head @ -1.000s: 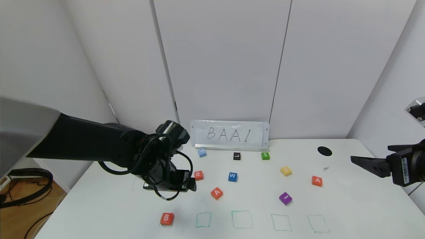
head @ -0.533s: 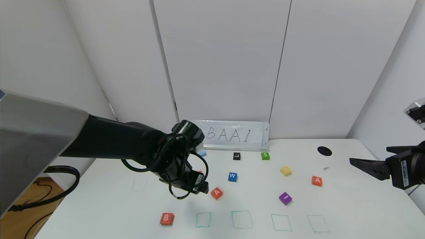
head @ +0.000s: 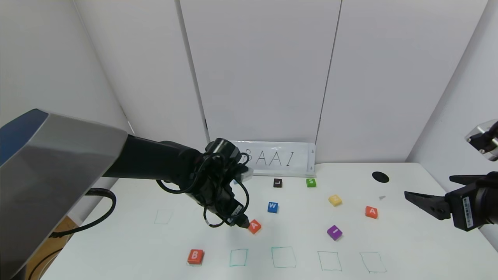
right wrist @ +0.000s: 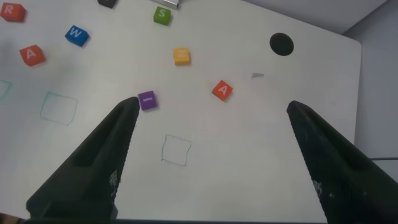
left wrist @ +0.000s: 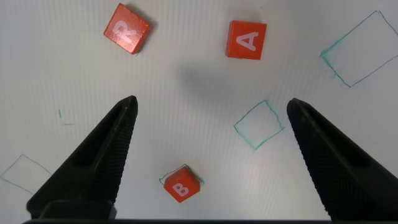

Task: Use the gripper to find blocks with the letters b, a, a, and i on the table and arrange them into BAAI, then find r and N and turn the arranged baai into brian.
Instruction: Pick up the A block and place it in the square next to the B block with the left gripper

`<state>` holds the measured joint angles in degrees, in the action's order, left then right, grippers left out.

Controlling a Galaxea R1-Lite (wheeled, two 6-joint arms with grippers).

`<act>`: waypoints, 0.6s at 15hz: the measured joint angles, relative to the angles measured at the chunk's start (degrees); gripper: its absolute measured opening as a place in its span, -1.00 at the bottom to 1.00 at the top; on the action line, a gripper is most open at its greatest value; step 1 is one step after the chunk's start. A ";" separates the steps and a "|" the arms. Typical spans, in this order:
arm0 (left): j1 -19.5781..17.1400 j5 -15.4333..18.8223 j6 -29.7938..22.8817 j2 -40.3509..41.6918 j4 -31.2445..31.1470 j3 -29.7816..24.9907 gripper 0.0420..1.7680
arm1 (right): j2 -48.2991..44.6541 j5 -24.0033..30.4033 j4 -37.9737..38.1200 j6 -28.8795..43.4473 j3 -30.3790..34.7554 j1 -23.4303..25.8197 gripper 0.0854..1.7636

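On the white table [head: 408, 241] the orange-red B block [head: 195, 256] [left wrist: 182, 184] lies in the leftmost front green square. One A block [head: 254, 226] [left wrist: 247, 40] lies mid-table, another A [head: 371, 212] [right wrist: 222, 91] to the right, and the purple I [head: 334, 232] [right wrist: 147, 100] between them. My left gripper [head: 243, 222] [left wrist: 211, 102] hangs open and empty just left of the middle A. The arm hides r in the head view; the left wrist view shows r [left wrist: 126, 28]. I can read N on no block. My right gripper [head: 428, 186] [right wrist: 211, 102] hovers open at the right edge.
A BAAI sign [head: 278, 157] stands at the back. Blue W [head: 272, 207], black L [head: 277, 182], green S [head: 311, 182] and a yellow block [head: 335, 200] lie scattered. Green squares [head: 283, 257] line the front edge. A black hole [head: 380, 177] sits at the back right.
My left arm has swung right, from over the R block to beside the middle A, jaws still open. The right gripper has edged slightly left. No block has moved.
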<state>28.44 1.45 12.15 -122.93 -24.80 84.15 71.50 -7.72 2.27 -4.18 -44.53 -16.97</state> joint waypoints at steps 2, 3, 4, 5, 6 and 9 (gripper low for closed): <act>-0.05 0.49 1.90 -1.96 -0.13 2.23 0.93 | -0.41 -0.02 0.02 0.00 0.05 -0.20 0.94; 0.13 0.51 2.16 -3.04 -0.20 3.24 0.93 | -0.67 -0.02 0.09 -0.02 0.05 -0.22 0.94; 0.41 0.57 2.29 -4.08 -0.20 4.18 0.93 | -1.00 -0.02 0.07 -0.05 0.05 -0.23 0.94; 0.88 0.65 2.10 -5.16 -0.20 5.01 0.93 | -1.35 -0.02 0.11 -0.06 0.07 -0.23 0.94; 1.38 0.71 1.72 -6.12 -0.20 5.67 0.94 | -1.63 -0.02 0.11 -0.13 0.11 -0.26 0.94; 2.58 0.66 0.11 -8.37 -0.29 6.17 0.94 | -2.34 -0.02 0.16 -0.27 0.16 -0.30 0.94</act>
<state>31.03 2.11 12.26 -131.30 -25.09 90.32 69.16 -7.74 2.43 -4.45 -44.37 -17.27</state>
